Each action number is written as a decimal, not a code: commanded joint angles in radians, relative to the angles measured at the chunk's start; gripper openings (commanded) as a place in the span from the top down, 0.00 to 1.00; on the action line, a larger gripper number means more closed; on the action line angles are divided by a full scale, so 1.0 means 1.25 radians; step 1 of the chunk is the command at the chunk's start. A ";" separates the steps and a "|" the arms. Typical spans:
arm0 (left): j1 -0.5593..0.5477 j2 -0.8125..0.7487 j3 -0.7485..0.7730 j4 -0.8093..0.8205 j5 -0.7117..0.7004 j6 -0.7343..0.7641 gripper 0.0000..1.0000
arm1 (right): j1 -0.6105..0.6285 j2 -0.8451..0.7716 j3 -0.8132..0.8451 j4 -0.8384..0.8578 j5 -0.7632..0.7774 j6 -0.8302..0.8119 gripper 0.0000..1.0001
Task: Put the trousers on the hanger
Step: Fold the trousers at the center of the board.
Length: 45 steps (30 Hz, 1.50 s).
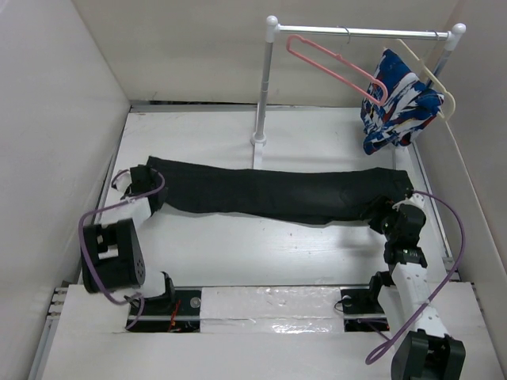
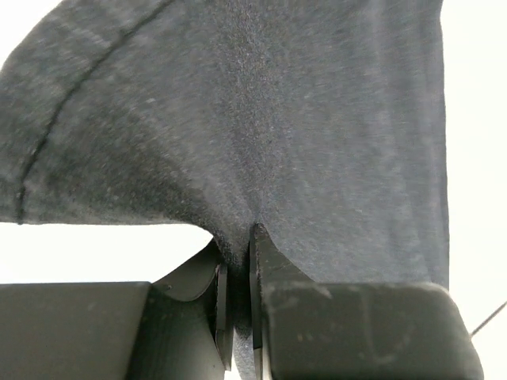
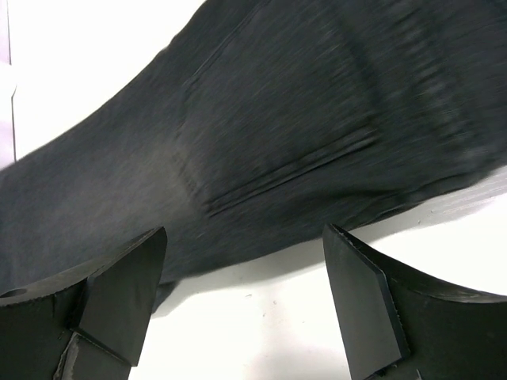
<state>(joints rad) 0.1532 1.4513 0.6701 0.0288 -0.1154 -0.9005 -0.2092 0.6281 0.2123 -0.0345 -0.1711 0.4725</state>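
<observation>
Trousers (image 1: 269, 194) lie flat across the bench (image 1: 238, 253), stretched between both arms. Left gripper (image 2: 236, 257) is clenched on fabric at the left end. Right gripper (image 3: 245, 277) is released, jaws spread just beside the right end. Pink hanger (image 1: 333, 73) hangs on the far rail (image 1: 356, 32)

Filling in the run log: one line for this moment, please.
left pincer: shut on long black fabric trousers | right pincer: open, at trousers' other end | thin pink wire hanger: hanging on rail
</observation>
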 commanded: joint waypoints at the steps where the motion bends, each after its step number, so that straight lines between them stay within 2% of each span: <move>1: 0.026 -0.146 -0.045 -0.119 -0.175 -0.018 1.00 | -0.004 -0.009 -0.008 0.033 0.019 0.024 0.14; 5: 0.033 -0.296 -0.089 -0.141 -0.213 -0.017 1.00 | -0.012 -0.015 -0.003 -0.009 0.036 0.031 0.12; 6: 0.033 -0.303 -0.089 -0.147 -0.207 -0.016 0.96 | -0.019 -0.018 0.002 -0.016 0.044 0.033 0.12; 7: 0.033 -0.304 -0.080 -0.153 -0.190 -0.014 0.84 | -0.019 -0.020 0.004 -0.023 0.046 0.033 0.12; 8: 0.033 -0.295 -0.077 -0.141 -0.168 0.007 0.66 | -0.031 -0.020 0.007 -0.024 0.050 0.034 0.10; 9: 0.033 -0.285 -0.069 -0.151 -0.150 0.012 0.43 | -0.041 -0.018 0.011 -0.026 0.059 0.037 0.07; 11: 0.033 -0.271 -0.034 -0.173 -0.131 0.029 0.33 | -0.083 0.003 0.030 -0.029 0.060 0.032 0.07; 14: 0.013 -0.321 -0.022 -0.158 -0.118 0.044 0.32 | -0.157 0.062 0.055 -0.008 0.039 0.029 0.06; 16: -0.018 -0.362 -0.026 -0.137 -0.103 0.064 0.33 | -0.197 0.102 0.066 0.018 0.001 0.028 0.06; 19: -0.049 -0.438 -0.044 -0.077 -0.061 0.086 0.45 | -0.261 0.194 0.077 0.093 -0.030 0.037 0.06; 20: -0.056 -0.465 -0.059 -0.041 -0.021 0.096 0.54 | -0.273 0.223 0.077 0.116 -0.041 0.040 0.06; 21: -0.056 -0.474 -0.066 -0.028 0.001 0.098 0.70 | -0.282 0.280 0.079 0.138 -0.053 0.043 0.06; 24: -0.075 -0.476 -0.084 0.028 0.088 0.101 0.87 | -0.282 0.398 0.112 0.174 -0.083 0.047 0.06; 25: -0.084 -0.474 -0.092 0.038 0.129 0.103 0.91 | -0.282 0.421 0.115 0.211 -0.089 0.060 0.07; 27: -0.122 -0.474 -0.116 0.063 0.132 0.114 1.00 | -0.282 0.459 0.116 0.252 -0.094 0.080 0.09; 29: -0.154 -0.481 -0.149 0.099 0.158 0.108 1.00 | -0.282 0.499 0.116 0.313 -0.104 0.105 0.11; 32: -0.211 -0.485 -0.168 0.144 0.156 0.108 1.00 | -0.257 0.508 0.127 0.337 -0.076 0.123 0.28; 33: -0.266 -0.480 -0.162 0.144 0.145 0.118 1.00 | -0.257 0.505 0.133 0.330 -0.061 0.122 0.47; 35: -0.332 -0.460 -0.133 0.140 0.084 0.128 1.00 | -0.257 0.490 0.139 0.316 -0.044 0.102 0.73; 36: -0.400 -0.453 -0.124 0.145 0.056 0.146 1.00 | -0.257 0.481 0.132 0.318 -0.045 0.097 0.82; 37: -0.436 -0.442 -0.113 0.145 0.012 0.152 1.00 | -0.257 0.463 0.125 0.315 -0.046 0.084 0.98; 39: -0.507 -0.393 -0.077 0.138 -0.025 0.169 1.00 | -0.243 0.389 0.093 0.309 -0.061 0.074 1.00; 40: -0.581 -0.373 -0.065 0.134 -0.075 0.183 1.00 | -0.234 0.356 0.083 0.303 -0.085 0.058 1.00; 41: -0.614 -0.337 -0.047 0.127 -0.099 0.187 1.00 | -0.222 0.319 0.068 0.275 -0.099 0.046 1.00; 43: -0.705 -0.307 -0.040 0.128 -0.171 0.189 1.00 | -0.148 0.197 0.061 0.225 -0.113 0.012 1.00; 45: -0.740 -0.275 -0.046 0.135 -0.207 0.182 1.00 | -0.074 0.112 0.061 0.142 -0.103 -0.001 1.00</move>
<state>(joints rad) -0.7116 1.0817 0.5884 0.1696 -0.2276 -0.6991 -0.4011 0.8787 0.2897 0.2192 -0.2657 0.5320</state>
